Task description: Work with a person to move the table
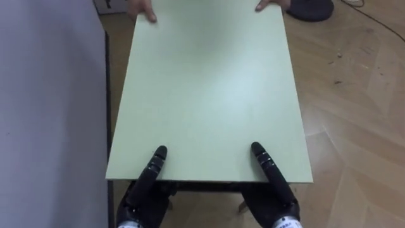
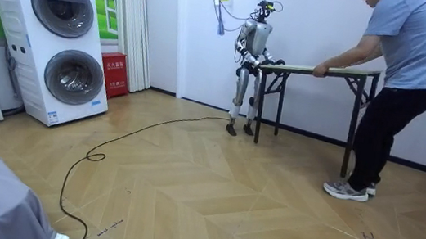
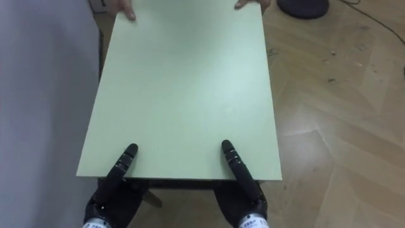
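A pale green table stretches away from me, its near short edge just in front of my body. My left hand has its thumb flat on top near the left corner, and the rest of the hand is below the edge. My right hand grips the same edge near the right corner in the same way. At the far end a person's two hands hold the opposite edge. In the room view the person bends over the table, facing me, and I stand at its other end by the white wall.
A grey wall runs close along the table's left side. Open parquet floor lies to the right. A dark round base sits on the floor past the far right corner. Stacked washing machines and a floor cable are on the room view's left.
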